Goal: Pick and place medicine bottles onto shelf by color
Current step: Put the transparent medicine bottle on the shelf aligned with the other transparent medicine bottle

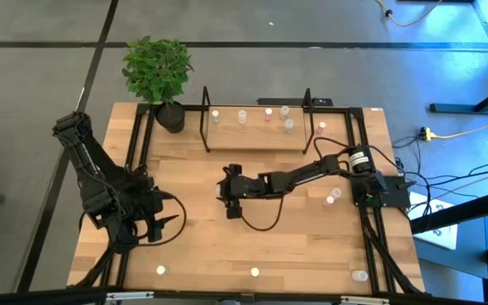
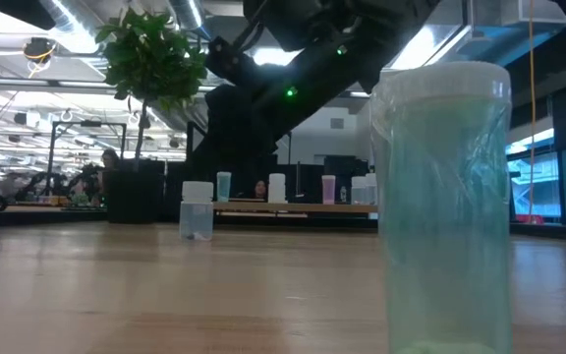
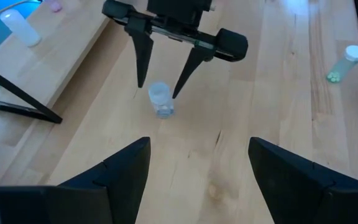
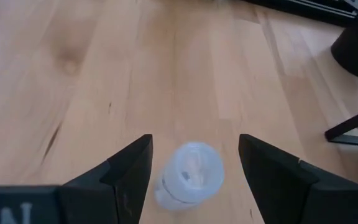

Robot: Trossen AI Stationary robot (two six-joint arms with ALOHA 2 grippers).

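Observation:
A clear medicine bottle (image 4: 189, 174) with a white cap stands upright on its base on the table's middle, also seen in the left wrist view (image 3: 160, 102) and the low view (image 2: 197, 211). My right gripper (image 4: 194, 140) is open and slants down over it, one finger on either side and not touching; it shows in the high view (image 1: 230, 196) too. My left gripper (image 1: 166, 222) waits open above the table's left part, empty (image 3: 197, 149). The shelf (image 1: 257, 140) stands at the far edge and carries several bottles (image 1: 268, 114).
A potted plant (image 1: 161, 72) stands left of the shelf. Loose bottles lie by the right arm's base (image 1: 332, 197), beside the shelf's right end (image 1: 320, 127) and along the near edge (image 1: 161, 270) (image 1: 255, 273) (image 1: 360, 275). One stands right before the low camera (image 2: 445, 206).

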